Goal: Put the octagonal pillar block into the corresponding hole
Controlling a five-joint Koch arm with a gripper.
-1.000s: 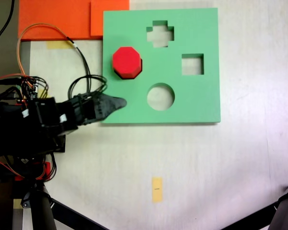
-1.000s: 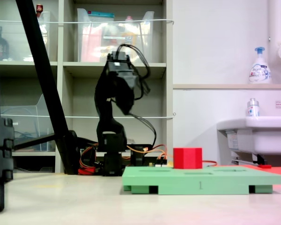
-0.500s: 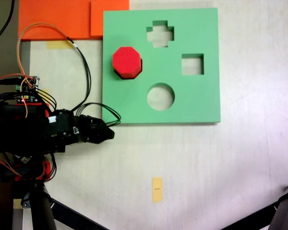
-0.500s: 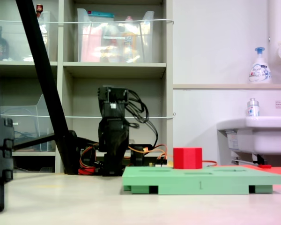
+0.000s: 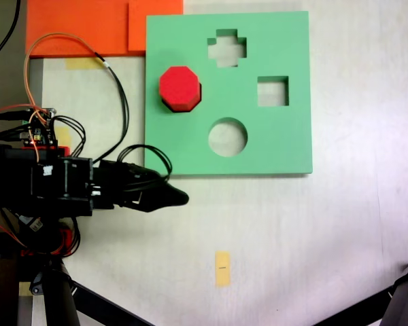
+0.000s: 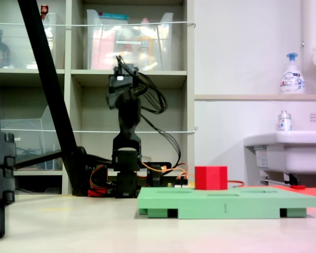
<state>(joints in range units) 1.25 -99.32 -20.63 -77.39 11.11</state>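
Block: the octagonal pillar block (image 5: 179, 87) is bright red and stands upright on the green foam board (image 5: 285, 142), in the board's left part as the first exterior view shows it; in the second exterior view the block (image 6: 210, 177) rises clear above the board's top face (image 6: 263, 198).
Hole: the eight-sided cutout cannot be seen; the block stands just where it would be, and whether its base sits in the opening or only on the surface cannot be told.
Other cutouts: a cross-shaped hole (image 5: 226, 47) at the far edge, a square hole (image 5: 273, 91) to the right and a round hole (image 5: 228, 136) nearer, all open to the pale table (image 5: 292, 238).
Gripper: the black gripper (image 5: 168, 197) points to the first exterior view's right, over bare table just off the board's near left corner, well apart from the block.
Fingers: they read as one dark tapered tip with no gap showing, and they grip nothing; whether they are fully closed cannot be told.
Arm: in the second exterior view the arm (image 6: 127, 132) stands raised in front of a shelf unit (image 6: 95, 74), left of the board.
Surroundings: orange foam sheets (image 5: 88, 27) lie at the far left and a small yellow tape strip (image 5: 222, 268) lies on the near table.
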